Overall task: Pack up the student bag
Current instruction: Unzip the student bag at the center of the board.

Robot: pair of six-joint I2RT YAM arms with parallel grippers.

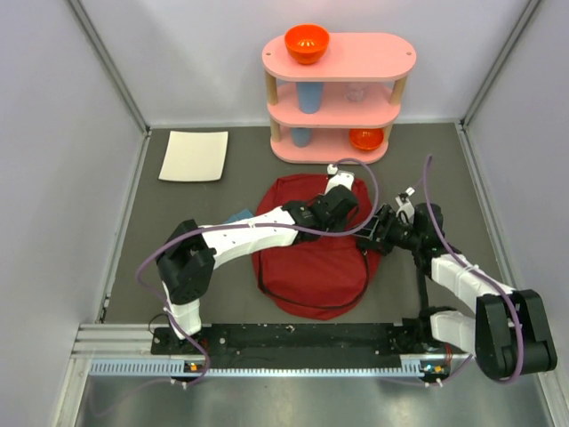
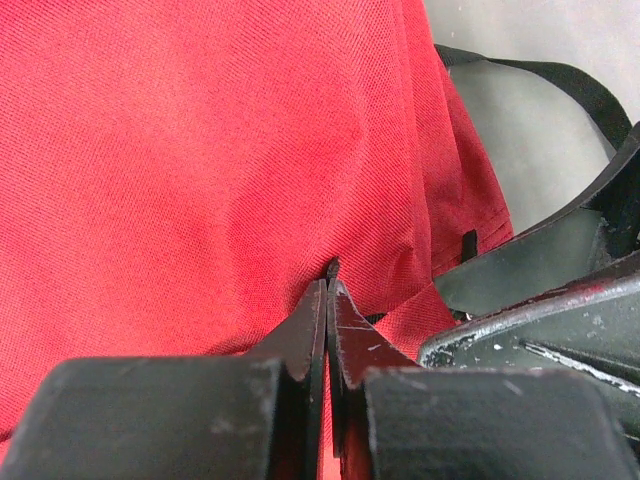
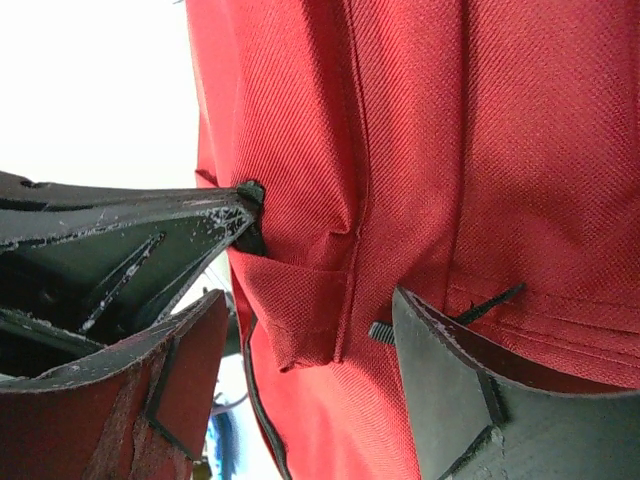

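The left gripper (image 2: 328, 285) has its two fingers (image 2: 300, 340) pressed tight together, and a tiny black tab (image 2: 333, 267) on the bag pokes out from between the tips, so it is pinching the bag there. Red cloth fills nearly all of the left wrist view. The right gripper (image 3: 305, 300) is just beside it, with its fingers (image 3: 470, 400) wide apart. A fold of red cloth sits in the gap between them, and I cannot tell if the fingers press on it. In the right wrist view the tip of the left gripper comes in from the left and meets the bag at a small black bit on the edge of that fold. Both arms reach in over the same spot - the right side of the student bag (image 1: 311, 267). The bag lies flat in the middle of the grey table (image 1: 213, 294), close in front of the arm bases. It is dark red with a thin black line near its near edge, and a black strap (image 2: 560, 85) shows past its right edge. A small blue thing (image 1: 238, 216) peeks out by the bag's left side, under the left arm. At the back stands a pink shelf (image 1: 338, 156) with three levels: an orange bowl (image 1: 307, 43) on top, a blue cup (image 1: 308, 96) on the middle level, and another orange bowl (image 1: 365, 138) at the bottom. A white sheet (image 1: 194, 156) lies flat on the table to the left of the shelf - well apart from the bag.
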